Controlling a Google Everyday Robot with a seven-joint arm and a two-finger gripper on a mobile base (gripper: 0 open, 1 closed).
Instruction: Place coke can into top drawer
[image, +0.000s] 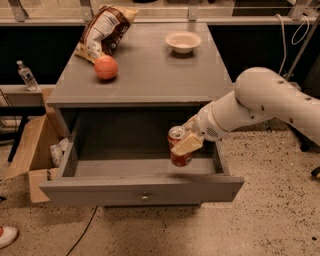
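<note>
The top drawer (100, 189) is pulled open. The end effector (184, 145) hangs over its right side, squeezing the coke can (180, 159). The can stands almost upright, with the drawer floor right below it. The way to go looks like down.

The red coke can (180, 159), silver top up, hangs in the gripper (181, 146) over the right side of the top drawer (142, 189). The grey drawer is pulled wide open. The can seems not to touch its floor.
</note>
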